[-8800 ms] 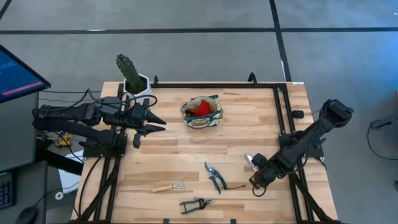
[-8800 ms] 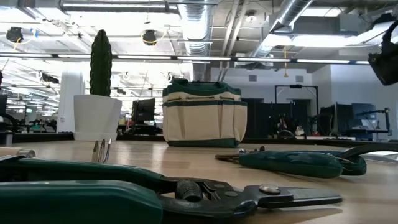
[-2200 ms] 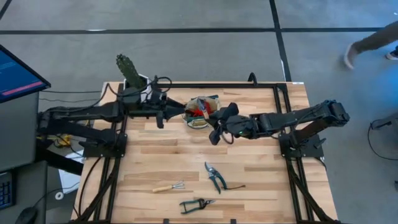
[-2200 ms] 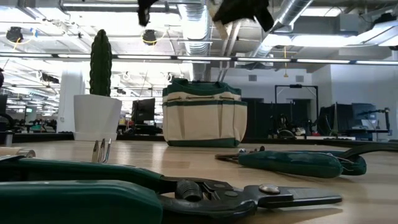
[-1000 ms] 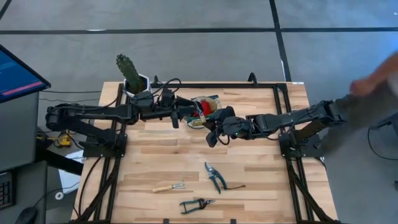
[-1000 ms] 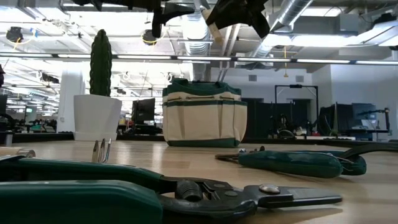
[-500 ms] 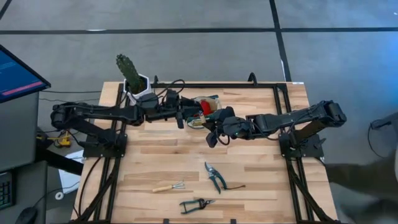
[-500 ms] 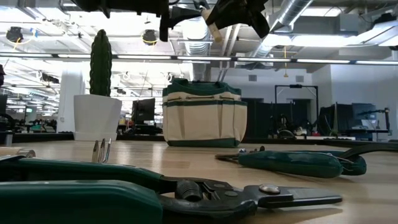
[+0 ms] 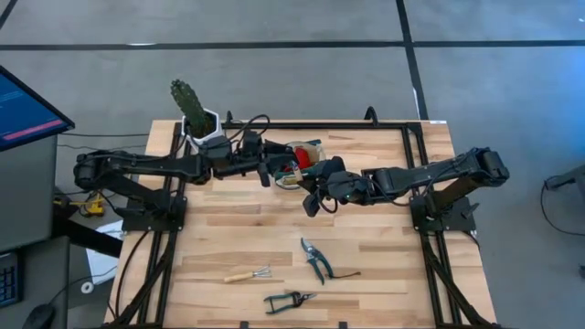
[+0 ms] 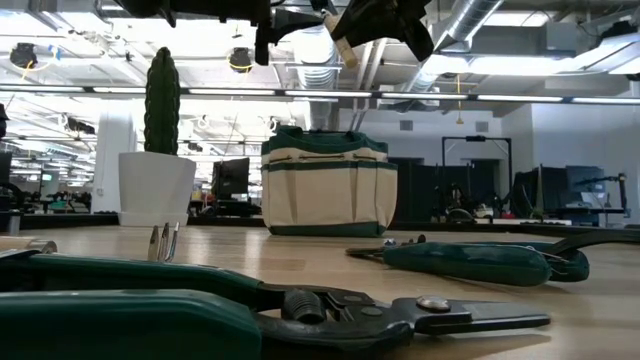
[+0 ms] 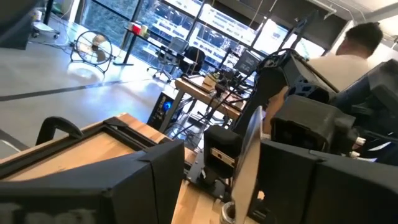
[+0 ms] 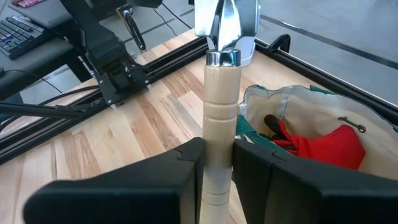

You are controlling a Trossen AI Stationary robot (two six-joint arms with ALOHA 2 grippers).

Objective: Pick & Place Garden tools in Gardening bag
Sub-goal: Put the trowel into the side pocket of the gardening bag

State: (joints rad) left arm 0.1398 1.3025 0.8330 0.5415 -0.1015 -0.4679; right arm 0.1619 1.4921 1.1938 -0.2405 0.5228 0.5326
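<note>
While the right gripper (image 12: 217, 163) clamps a wooden-handled trowel (image 12: 219, 93) between its fingers — gardening bag (image 12: 314, 127) just beyond — the left gripper (image 9: 271, 172) stands open, holding nothing.

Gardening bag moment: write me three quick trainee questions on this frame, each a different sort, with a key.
1. True or false: the right gripper is shut on a wooden-handled trowel.
2. What red thing already lies inside the gardening bag? A) a red item B) the cactus C) the small rake
3. How many tools lie loose on the table?

Key:
1. True.
2. A, the red item.
3. Three: the small rake and two pruning shears.
</note>
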